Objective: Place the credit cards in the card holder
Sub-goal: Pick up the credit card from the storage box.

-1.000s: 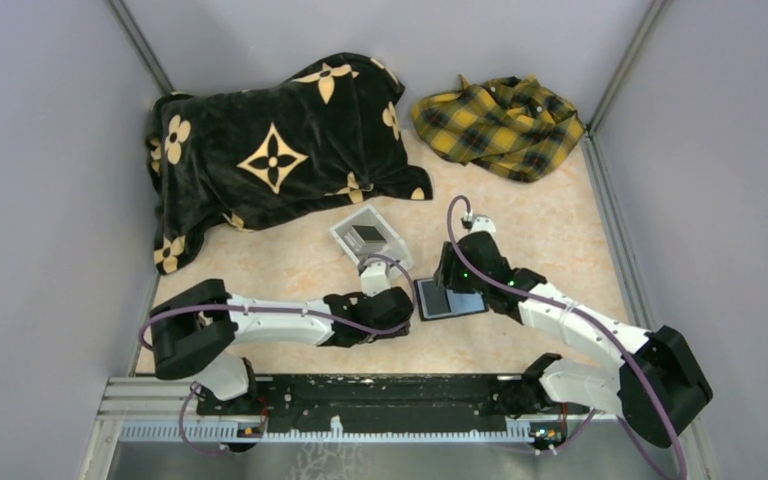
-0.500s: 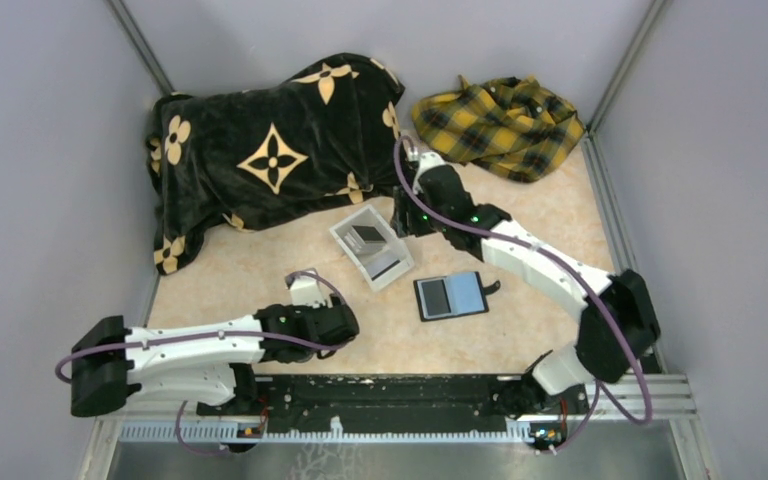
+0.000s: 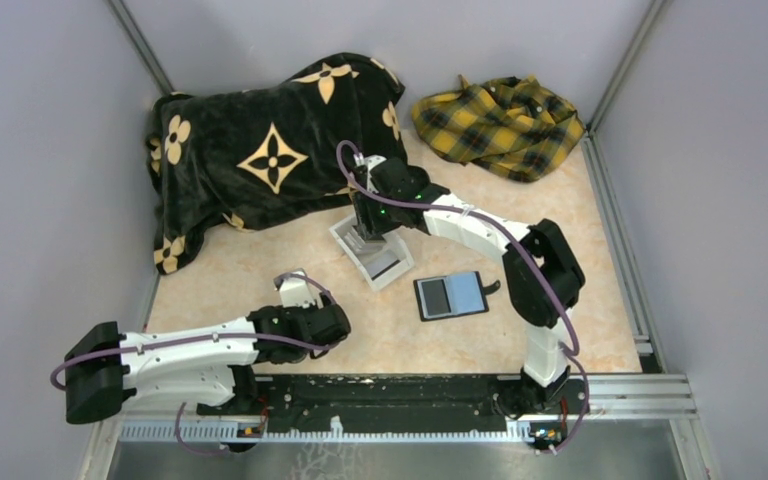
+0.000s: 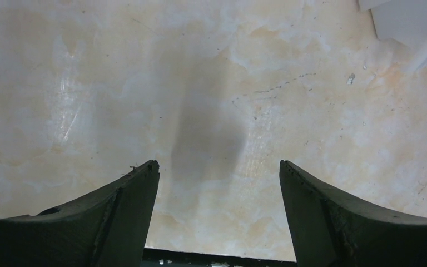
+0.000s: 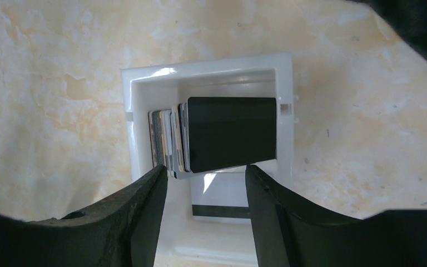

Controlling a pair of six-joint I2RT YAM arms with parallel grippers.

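Now my right gripper point(image 5: 204, 171) open & empty over credit cards point(image 5: 231, 133); tight stack, cld pinch several or snag box point(image 5: 205, 64) wall.

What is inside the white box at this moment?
A stack of cards on edge, black one in front, plus a pale card lying flat. The right hand covers the white box's far end.
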